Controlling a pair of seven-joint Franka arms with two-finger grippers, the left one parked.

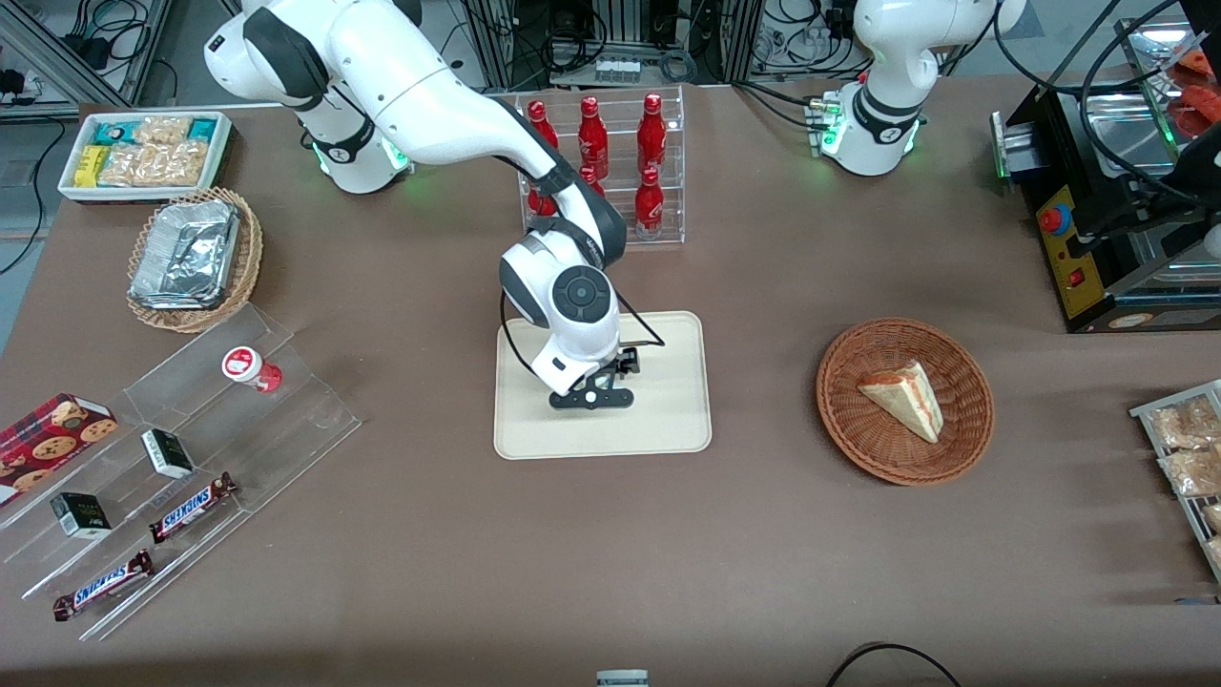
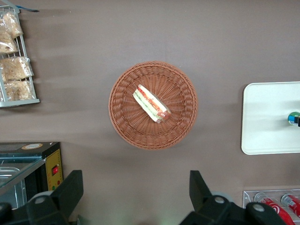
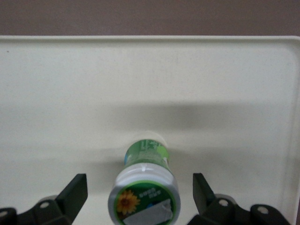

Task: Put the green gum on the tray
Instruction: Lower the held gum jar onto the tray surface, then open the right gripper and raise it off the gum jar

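Observation:
The green gum (image 3: 144, 185), a small green container whose white lid bears a sunflower mark, stands on the cream tray (image 3: 70, 93). My right gripper (image 3: 139, 188) hangs open over it. One black finger (image 3: 75, 191) stands on each side of the gum, with a clear gap to the lid on both sides. In the front view the gripper (image 1: 591, 395) sits low over the middle of the tray (image 1: 668, 401) and hides the gum. From the left wrist view a sliver of the gum (image 2: 294, 117) shows on the tray (image 2: 267, 117).
A clear rack of red bottles (image 1: 610, 162) stands just farther from the front camera than the tray. A wicker basket with a sandwich (image 1: 904, 399) lies toward the parked arm's end. Toward the working arm's end, an acrylic stand holds a white-lidded red container (image 1: 250, 367) and snack bars (image 1: 191, 506).

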